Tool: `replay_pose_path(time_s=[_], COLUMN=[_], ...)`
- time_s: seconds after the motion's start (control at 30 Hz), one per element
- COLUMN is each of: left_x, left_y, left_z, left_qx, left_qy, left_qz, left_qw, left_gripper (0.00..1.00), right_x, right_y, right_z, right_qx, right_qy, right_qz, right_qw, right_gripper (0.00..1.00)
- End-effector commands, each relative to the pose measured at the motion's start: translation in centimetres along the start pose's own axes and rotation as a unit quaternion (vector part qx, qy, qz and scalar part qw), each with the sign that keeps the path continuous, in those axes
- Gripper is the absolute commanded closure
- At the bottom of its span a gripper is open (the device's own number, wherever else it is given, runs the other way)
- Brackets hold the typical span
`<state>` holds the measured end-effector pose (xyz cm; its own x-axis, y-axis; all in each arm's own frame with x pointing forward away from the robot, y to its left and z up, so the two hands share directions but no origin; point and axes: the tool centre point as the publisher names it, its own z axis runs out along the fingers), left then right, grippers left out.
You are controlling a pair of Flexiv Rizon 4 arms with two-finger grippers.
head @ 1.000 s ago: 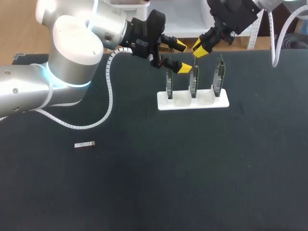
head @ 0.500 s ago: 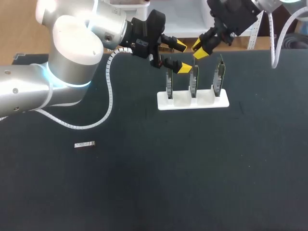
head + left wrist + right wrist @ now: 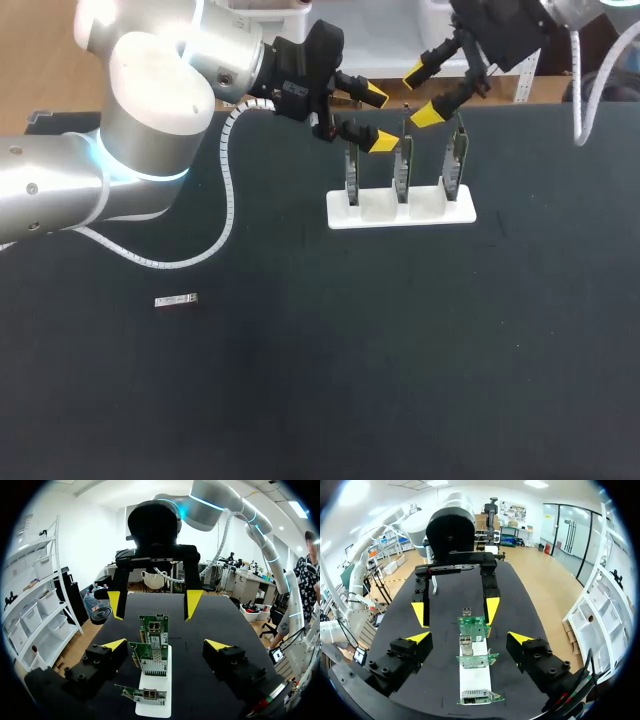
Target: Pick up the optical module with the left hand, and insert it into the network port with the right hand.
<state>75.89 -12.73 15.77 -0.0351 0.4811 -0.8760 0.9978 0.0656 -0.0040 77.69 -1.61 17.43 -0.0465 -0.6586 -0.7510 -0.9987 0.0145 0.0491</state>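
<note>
Module (image 3: 176, 300) lies well apart, back behind the left pincer (image 3: 378, 118), which gapes empty, as does the right pincer (image 3: 422, 93). Likely light, rigid, slim: pinch its long sides.

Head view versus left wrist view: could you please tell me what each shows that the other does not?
Only the head view shows the module, lying on the table far from both grippers. Only the left wrist view shows the metal ports on the cards. Both show the white holder with its three standing cards, and the open left gripper and open right gripper by them.
</note>
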Motion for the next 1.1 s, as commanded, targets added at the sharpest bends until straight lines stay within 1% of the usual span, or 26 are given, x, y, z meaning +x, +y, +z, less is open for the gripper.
replay_pose_path(time_s=[0.03, 0.43, 0.47, 0.5, 0.83, 1.1], left_x=[-0.11, -0.11, -0.11, -0.11, -0.11, -0.11], left_y=[0.13, 0.13, 0.13, 0.13, 0.13, 0.13], left_z=[0.06, 0.06, 0.06, 0.06, 0.06, 0.06], left_qx=[0.001, 0.001, 0.001, 0.001, 0.001, 0.001], left_qy=[0.003, 0.003, 0.003, 0.003, 0.003, 0.003], left_qz=[-0.001, -0.001, -0.001, -0.001, -0.001, -0.001], left_qw=[1.000, 1.000, 1.000, 1.000, 1.000, 1.000], left_gripper=[0.00, 0.00, 0.00, 0.00, 0.00, 0.00], right_x=[1.02, 1.46, 1.51, 1.57, 1.46, 0.93], right_y=[1.57, 1.92, 1.90, 1.88, 1.77, 1.49], right_z=[-0.93, -1.17, -1.21, -1.26, -1.33, -1.31], right_qx=[0.022, 0.030, 0.032, 0.037, 0.039, 0.040], right_qy=[-0.018, -0.026, -0.026, -0.023, -0.026, -0.029], right_qz=[0.000, -0.001, -0.002, -0.001, -0.010, -0.021], right_qw=[1.000, 0.999, 0.999, 0.999, 0.999, 0.999], right_gripper=[0.00, 0.00, 0.55, 1.00, 1.00, 1.00])
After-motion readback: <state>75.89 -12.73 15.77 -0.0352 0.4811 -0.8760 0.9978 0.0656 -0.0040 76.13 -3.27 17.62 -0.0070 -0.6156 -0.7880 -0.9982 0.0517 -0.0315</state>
